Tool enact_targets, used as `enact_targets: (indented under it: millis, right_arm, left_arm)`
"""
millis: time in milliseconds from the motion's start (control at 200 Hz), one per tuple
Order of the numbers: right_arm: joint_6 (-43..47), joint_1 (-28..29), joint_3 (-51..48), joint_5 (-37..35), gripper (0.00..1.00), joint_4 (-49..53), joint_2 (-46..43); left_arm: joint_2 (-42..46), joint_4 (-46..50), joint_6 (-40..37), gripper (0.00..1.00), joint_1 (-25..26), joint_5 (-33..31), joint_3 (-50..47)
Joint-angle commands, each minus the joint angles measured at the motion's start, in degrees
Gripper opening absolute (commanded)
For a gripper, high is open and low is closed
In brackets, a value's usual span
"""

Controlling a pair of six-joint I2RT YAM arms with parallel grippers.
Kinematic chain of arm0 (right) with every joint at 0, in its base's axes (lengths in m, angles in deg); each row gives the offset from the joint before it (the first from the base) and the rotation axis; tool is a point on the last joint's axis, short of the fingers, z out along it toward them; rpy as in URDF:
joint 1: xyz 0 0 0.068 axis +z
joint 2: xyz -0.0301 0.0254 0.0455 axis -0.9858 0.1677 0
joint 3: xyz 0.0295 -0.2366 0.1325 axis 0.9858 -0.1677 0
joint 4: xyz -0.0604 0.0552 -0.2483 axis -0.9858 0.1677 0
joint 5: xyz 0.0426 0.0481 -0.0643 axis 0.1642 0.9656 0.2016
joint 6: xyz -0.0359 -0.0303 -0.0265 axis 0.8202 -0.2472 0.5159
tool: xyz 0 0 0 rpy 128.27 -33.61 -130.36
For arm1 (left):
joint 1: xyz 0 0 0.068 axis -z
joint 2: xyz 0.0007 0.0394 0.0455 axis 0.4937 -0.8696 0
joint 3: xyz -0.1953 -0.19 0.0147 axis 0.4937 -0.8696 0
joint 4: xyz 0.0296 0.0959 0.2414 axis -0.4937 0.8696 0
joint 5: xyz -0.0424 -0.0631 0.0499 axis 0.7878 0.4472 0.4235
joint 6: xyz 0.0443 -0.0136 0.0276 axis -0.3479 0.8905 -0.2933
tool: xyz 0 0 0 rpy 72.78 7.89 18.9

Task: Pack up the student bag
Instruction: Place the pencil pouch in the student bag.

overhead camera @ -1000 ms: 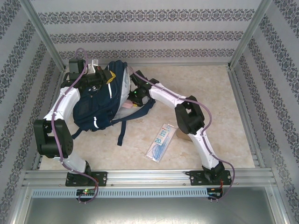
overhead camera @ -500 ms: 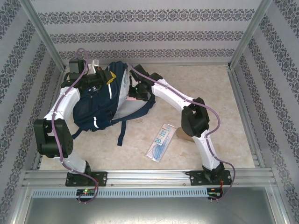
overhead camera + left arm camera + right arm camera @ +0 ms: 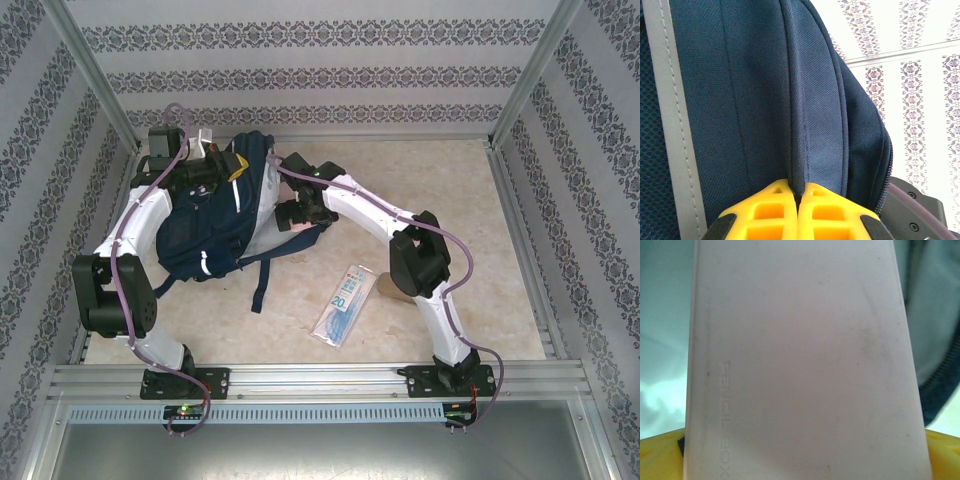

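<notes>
Beige marbled tabletop [image 3: 470,230] spreads out before us, boxed in by walls [image 3: 320,80] papered with dark floral bands and framed in aluminium. Nearest us, at 6 o'clock, runs the metal rail [image 3: 320,378] that carries both arm bases. Just beyond it, close to the middle of the table, we see a flat blue-and-white plastic packet [image 3: 343,303] printed with a "20", and at its 3 o'clock a small brown thing [image 3: 388,290] peeks from under the right arm; we cannot tell what it is. Farther on, toward 10 o'clock of the table, lies the student bag [image 3: 205,230], navy with pale stripes, one dark strap [image 3: 262,280] trailing toward 6 o'clock. At the bag's 3 o'clock side we find the right gripper [image 3: 292,212], pushed against the pale inside of the bag's opening. Its wrist view shows us yellow fingers [image 3: 660,455] spread wide on either side of a pale pink pencil box [image 3: 800,355], the words PENCIL BOX embossed along it, so it is open around that box. Farthest, at the bag's 12 o'clock end, the left gripper [image 3: 233,165] is clenched on a fold of the navy fabric, its yellow pads pressed together with the seam pinched between them.
</notes>
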Motion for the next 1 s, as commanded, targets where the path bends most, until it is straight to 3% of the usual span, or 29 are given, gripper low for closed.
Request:
enact_targets:
  millis: [0, 80, 315, 674, 994]
  right_arm:
    - [0.6, -0.1, -0.6, -10.7, 0.98, 3.6, -3.2]
    - [1.2, -0.6, -1.1, -9.7, 0.98, 3.6, -3.5]
    - [2.2, -0.9, -11.2, 6.6, 0.98, -9.9, -9.7]
    - [1.9, -0.2, -21.6, 2.4, 0.98, -29.9, -22.5]
    - [0.4, -0.2, -21.9, 2.4, 0.98, -28.7, -20.6]
  left_arm:
    - [0.8, -1.4, -1.6, 0.0, 0.1, 2.4, 2.5]
    - [0.9, -1.6, -1.3, 0.0, 0.1, 2.5, 2.2]
    - [1.8, -1.6, -1.3, 0.0, 0.1, 2.2, 1.6]
    - [2.3, -1.7, -1.1, 0.0, 0.1, 2.1, 1.0]
    - [2.8, -1.2, -1.6, 0.0, 0.1, 2.1, 0.3]
